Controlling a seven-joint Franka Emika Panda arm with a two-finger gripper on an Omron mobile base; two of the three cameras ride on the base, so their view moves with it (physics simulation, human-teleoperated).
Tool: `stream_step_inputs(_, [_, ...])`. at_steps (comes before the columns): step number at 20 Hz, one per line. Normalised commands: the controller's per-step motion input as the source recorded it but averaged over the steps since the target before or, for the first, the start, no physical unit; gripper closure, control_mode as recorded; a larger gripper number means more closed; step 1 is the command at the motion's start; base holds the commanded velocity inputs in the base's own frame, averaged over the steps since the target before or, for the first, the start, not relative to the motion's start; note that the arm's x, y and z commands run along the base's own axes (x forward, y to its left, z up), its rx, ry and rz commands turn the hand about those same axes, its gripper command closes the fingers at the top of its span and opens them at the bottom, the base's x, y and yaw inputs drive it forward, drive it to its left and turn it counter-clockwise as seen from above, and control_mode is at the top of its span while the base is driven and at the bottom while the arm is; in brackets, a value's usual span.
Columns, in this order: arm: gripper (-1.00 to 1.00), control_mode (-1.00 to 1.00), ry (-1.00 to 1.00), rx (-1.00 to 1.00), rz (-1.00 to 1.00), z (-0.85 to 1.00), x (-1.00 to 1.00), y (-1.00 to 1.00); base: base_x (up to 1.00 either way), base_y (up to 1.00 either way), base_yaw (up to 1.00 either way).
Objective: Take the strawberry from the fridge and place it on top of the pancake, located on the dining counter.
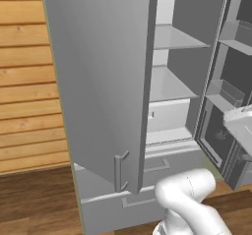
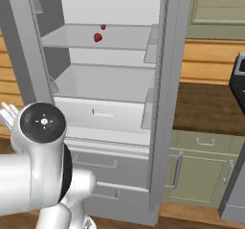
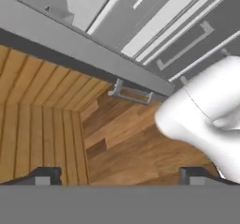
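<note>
Red fruit: the strawberry (image 2: 98, 37) lies on an upper shelf (image 2: 119, 42) inside the fridge (image 1: 108, 81), towards the back.
Doors: both stand swung wide, so the shelves are reachable.
Fingers (image 3: 47, 175): spread apart, empty, aimed at the wooden floor (image 3: 126, 148), well away from the fruit.
Step judged: reach not yet started; lifting towards that shelf comes next.

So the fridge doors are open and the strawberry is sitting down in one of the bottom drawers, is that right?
Not quite. The fridge doors are open, but the strawberry lies on an upper shelf inside, not in a bottom drawer; those drawers are shut. The right base view shows it.
</note>
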Motion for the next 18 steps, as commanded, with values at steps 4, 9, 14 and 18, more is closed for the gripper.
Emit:
stream_step_inputs(4, [-1.0, -1.0, -0.03, 0.76, 0.09, 0.24, 0.6, -0.73, 0.0, 0.0, 0.0])
stream_step_inputs(9, [-1.0, -1.0, -0.13, 0.41, -0.02, 0.02, 0.92, 0.15, 0.0, 0.0, 0.0])
stream_step_inputs(14, [-1.0, -1.0, -0.11, -0.01, -0.14, 0.0, 0.75, 0.67, 0.0, 0.0, 0.0])
stream_step_inputs(18, [-1.0, -1.0, -0.03, -0.06, -0.06, 0.02, 0.68, 0.58, 0.0, 0.0, 0.0])
